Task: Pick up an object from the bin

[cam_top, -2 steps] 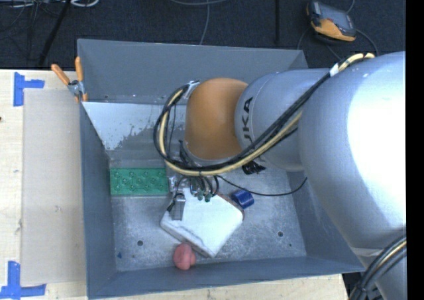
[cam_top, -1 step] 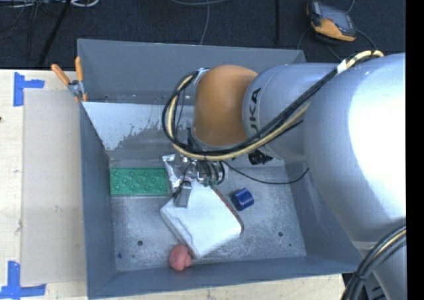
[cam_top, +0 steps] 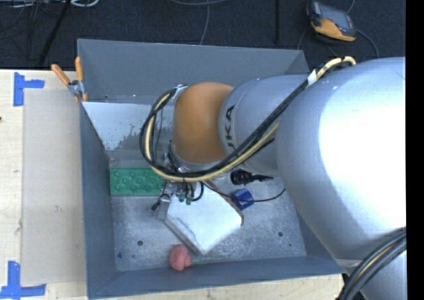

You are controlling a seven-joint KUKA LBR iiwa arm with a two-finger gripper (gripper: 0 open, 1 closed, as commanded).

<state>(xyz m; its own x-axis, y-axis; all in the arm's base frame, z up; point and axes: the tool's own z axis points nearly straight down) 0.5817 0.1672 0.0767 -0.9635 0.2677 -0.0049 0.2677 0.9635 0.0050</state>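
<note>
White block lies in the bin; we see the gripper at its upper-left corner, beside a green studded plate; we cannot tell its opening.

The things are carried by a grey metal bin, whose sloped walls run down to a flat, speckled floor. At least four things are seen lying on that floor. A green studded building plate is laid flat at the floor's left, at the foot of the far slope. A white flat block is set near the middle, turned cornerwise, with its upper edge hidden. A small blue thing is found just beside the block's right corner; whether they touch cannot be told. A small pink lump is placed near the front wall, just below the block and apart from it.
</note>
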